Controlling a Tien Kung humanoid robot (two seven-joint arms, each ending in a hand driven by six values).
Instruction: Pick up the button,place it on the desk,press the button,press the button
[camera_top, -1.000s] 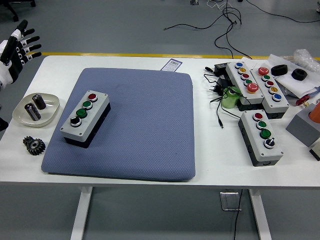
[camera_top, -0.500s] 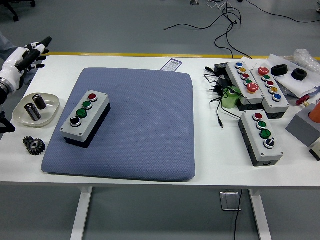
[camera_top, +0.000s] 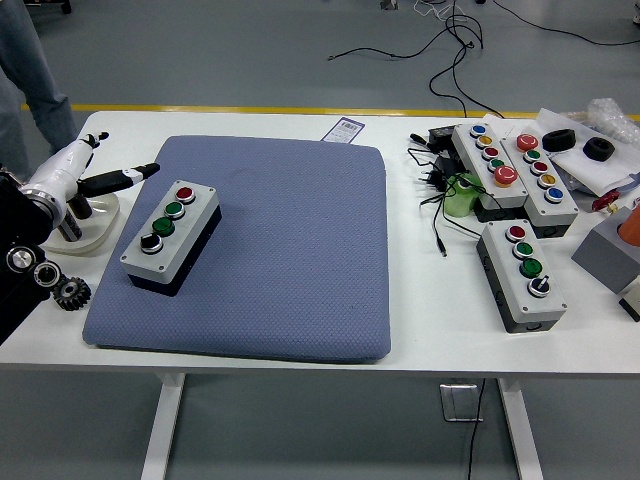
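A grey button box (camera_top: 171, 237) lies on the blue mat (camera_top: 290, 260), towards its left side. It carries a red button (camera_top: 184, 194), two green buttons and a black knob (camera_top: 150, 242) in a row. My left hand (camera_top: 112, 167) reaches in from the left edge, just left of the box and not touching it. It holds nothing; one black-tipped finger (camera_top: 128, 177) stretches out towards the box's red end, and another points up. The right arm is out of view.
A shallow dish (camera_top: 98, 221) with dark cylinders sits partly under my left hand, with a black gear (camera_top: 70, 292) in front of it. Three more button boxes (camera_top: 525, 275), cables and small parts crowd the table's right side. A person's legs (camera_top: 30, 70) stand at the top left.
My left arm has swung in from the far left edge towards the button box, and the hand has turned so one finger points at it. A person's legs have come into view.
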